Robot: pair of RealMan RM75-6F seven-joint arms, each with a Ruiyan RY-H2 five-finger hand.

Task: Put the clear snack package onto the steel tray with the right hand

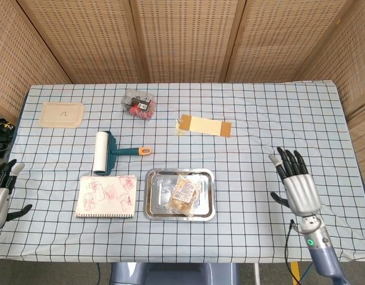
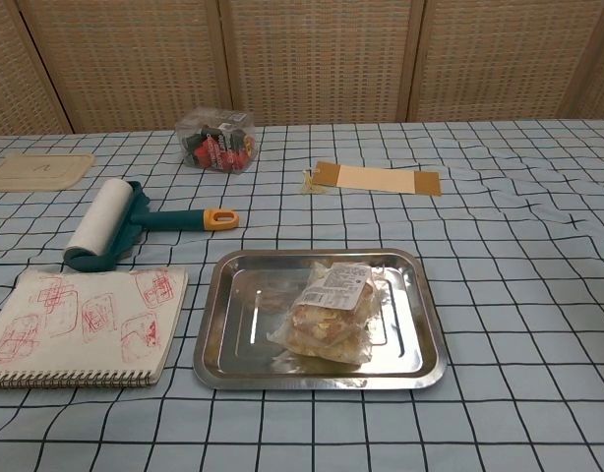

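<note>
The clear snack package (image 1: 182, 193) (image 2: 329, 310) lies flat inside the steel tray (image 1: 155, 208) (image 2: 227, 337), near the table's front edge. My right hand (image 1: 296, 182) hangs far to the right of the tray, fingers spread, holding nothing; the chest view does not show it. At the far left edge of the head view my left hand (image 1: 0, 190) rests off the table, fingers apart and empty.
A lint roller (image 1: 105, 152) (image 2: 105, 221) and a red-scribbled notebook (image 1: 107, 196) (image 2: 81, 323) lie left of the tray. Behind it are a tan card (image 1: 205, 126) (image 2: 378, 179), a clear box of small items (image 1: 139, 104) (image 2: 216, 140) and a beige lid (image 1: 62, 114) (image 2: 38, 170).
</note>
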